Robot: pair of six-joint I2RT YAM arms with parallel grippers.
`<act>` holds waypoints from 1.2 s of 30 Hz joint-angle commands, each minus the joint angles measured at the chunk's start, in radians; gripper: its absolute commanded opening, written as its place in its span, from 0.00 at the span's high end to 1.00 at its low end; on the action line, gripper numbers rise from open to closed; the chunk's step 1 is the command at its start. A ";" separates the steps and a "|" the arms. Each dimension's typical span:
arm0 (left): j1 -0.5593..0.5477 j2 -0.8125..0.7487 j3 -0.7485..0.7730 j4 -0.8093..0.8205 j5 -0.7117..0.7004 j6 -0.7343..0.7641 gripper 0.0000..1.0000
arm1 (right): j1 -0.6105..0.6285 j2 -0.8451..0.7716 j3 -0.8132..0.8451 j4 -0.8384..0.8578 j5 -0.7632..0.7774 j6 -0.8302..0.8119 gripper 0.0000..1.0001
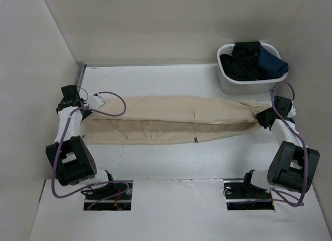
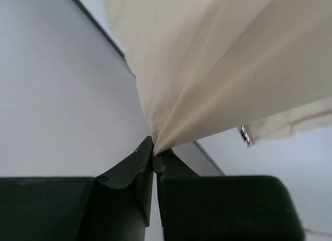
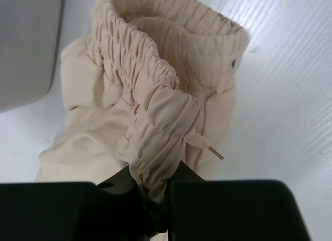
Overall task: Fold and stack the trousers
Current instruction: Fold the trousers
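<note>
The beige trousers (image 1: 171, 119) lie stretched out left to right across the white table, folded lengthwise, with a small dark label at the near edge. My left gripper (image 1: 89, 109) is shut on the leg-hem end; in the left wrist view the cloth (image 2: 218, 65) fans out from the pinched gripper (image 2: 154, 154). My right gripper (image 1: 263, 118) is shut on the elastic waistband; in the right wrist view the gathered waistband (image 3: 155, 111) runs down between the fingers of the gripper (image 3: 158, 192), with a drawstring tip beside it.
A white basket (image 1: 251, 84) with black and navy garments (image 1: 254, 62) stands at the back right, just behind the waistband end. White walls enclose the table on the left, back and right.
</note>
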 commanded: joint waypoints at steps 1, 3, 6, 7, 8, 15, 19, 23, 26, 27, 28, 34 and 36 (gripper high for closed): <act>0.072 -0.117 0.056 -0.203 -0.034 0.076 1.00 | -0.043 -0.031 0.045 0.024 0.083 -0.048 0.92; 0.084 -0.145 -0.005 -0.255 -0.032 0.093 1.00 | -0.049 -0.023 0.035 0.027 0.089 -0.053 0.92; 0.077 -0.176 -0.131 -0.249 -0.046 0.093 1.00 | -0.060 0.009 0.010 0.030 0.092 -0.054 0.92; 0.072 -0.180 -0.154 -0.241 -0.048 0.091 1.00 | -0.064 0.017 -0.001 0.032 0.092 -0.051 0.92; 0.069 -0.186 -0.183 -0.228 -0.052 0.091 1.00 | -0.073 0.023 -0.011 0.033 0.091 -0.045 0.92; 0.077 -0.194 -0.254 -0.214 -0.085 0.127 0.86 | -0.124 0.060 -0.053 0.076 -0.005 -0.027 0.01; 0.077 -0.183 -0.231 -0.206 -0.091 0.157 0.46 | -0.121 0.132 -0.010 0.078 -0.056 0.025 0.00; 0.097 -0.154 -0.143 -0.166 -0.077 0.174 0.39 | -0.109 0.187 0.053 0.049 -0.044 0.047 0.00; 0.120 -0.125 -0.061 -0.166 -0.040 0.174 0.38 | -0.112 0.192 0.062 0.035 -0.046 0.064 0.00; 0.127 -0.114 -0.037 -0.165 -0.023 0.171 0.37 | -0.115 0.195 0.061 0.033 -0.071 0.067 0.00; 0.132 -0.104 -0.014 -0.159 -0.013 0.168 0.37 | -0.118 0.199 0.061 0.033 -0.098 0.065 0.00; 0.086 -0.033 0.003 -0.027 -0.020 0.120 0.34 | -0.110 0.222 0.027 0.087 -0.164 0.071 0.53; 0.062 -0.006 0.000 -0.001 -0.019 0.091 0.34 | -0.118 0.222 0.015 0.113 -0.177 0.090 0.73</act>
